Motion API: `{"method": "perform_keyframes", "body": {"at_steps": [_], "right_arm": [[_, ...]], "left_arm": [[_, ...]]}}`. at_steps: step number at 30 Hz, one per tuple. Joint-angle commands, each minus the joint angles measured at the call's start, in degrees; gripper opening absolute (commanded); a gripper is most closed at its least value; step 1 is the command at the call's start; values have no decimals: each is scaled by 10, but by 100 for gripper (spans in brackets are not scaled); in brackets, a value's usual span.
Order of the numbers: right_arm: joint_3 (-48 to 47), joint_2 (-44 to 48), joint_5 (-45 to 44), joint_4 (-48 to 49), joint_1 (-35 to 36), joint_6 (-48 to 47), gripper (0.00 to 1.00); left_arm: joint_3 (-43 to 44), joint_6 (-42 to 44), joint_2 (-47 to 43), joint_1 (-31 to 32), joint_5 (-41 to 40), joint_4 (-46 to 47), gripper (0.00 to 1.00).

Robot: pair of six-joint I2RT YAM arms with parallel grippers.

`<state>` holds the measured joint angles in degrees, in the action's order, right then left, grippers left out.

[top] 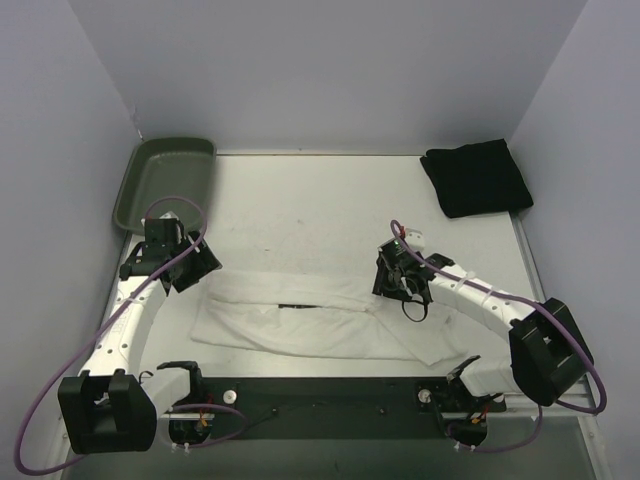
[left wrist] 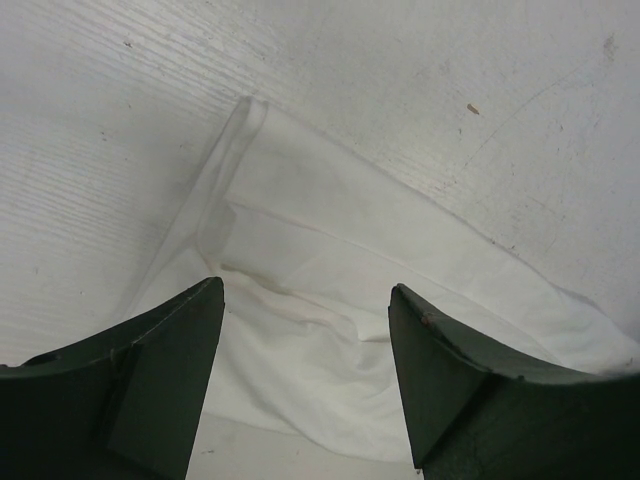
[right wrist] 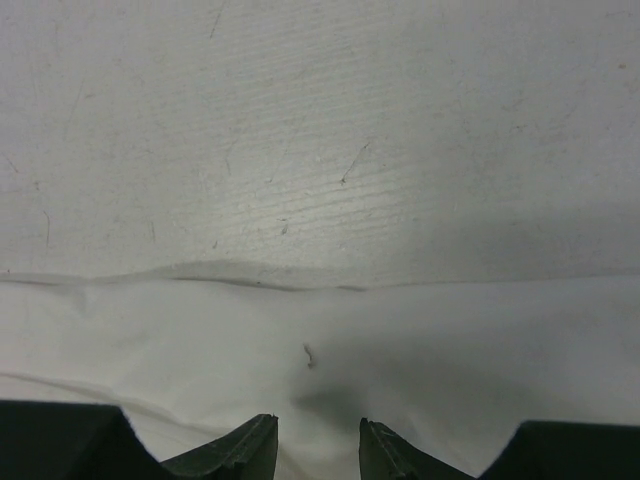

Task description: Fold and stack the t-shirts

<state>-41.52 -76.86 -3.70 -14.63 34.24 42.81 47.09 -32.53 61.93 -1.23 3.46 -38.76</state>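
Note:
The white t-shirt [top: 300, 325] lies as a long folded strip across the near part of the table. The black t-shirt [top: 477, 177] sits folded at the back right corner. My left gripper [top: 187, 268] is open and empty, hanging well above the white shirt's left end; in the left wrist view [left wrist: 305, 300] the shirt's corner [left wrist: 330, 250] lies between the wide-apart jaws. My right gripper [top: 402, 287] is over the shirt's right part near its far edge; in the right wrist view [right wrist: 317, 435] its jaws stand a small gap apart over flat white cloth [right wrist: 450, 340].
A dark green tray [top: 165, 180] stands tilted at the back left corner. A black mounting bar [top: 320, 395] runs along the near edge between the arm bases. Walls close the table [top: 300, 210] on the left, back and right.

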Motion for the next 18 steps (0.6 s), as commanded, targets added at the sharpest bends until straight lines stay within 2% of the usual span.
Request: {"method": "perform_keyframes", "body": {"at_steps": [1, 18], "right_arm": [[-22, 7, -29, -16, 4, -15, 38], [5, 51, -77, -66, 4, -18, 40]], "left_arm": [[7, 7, -12, -4, -5, 25, 76], [-3, 5, -14, -4, -1, 27, 76]]}}
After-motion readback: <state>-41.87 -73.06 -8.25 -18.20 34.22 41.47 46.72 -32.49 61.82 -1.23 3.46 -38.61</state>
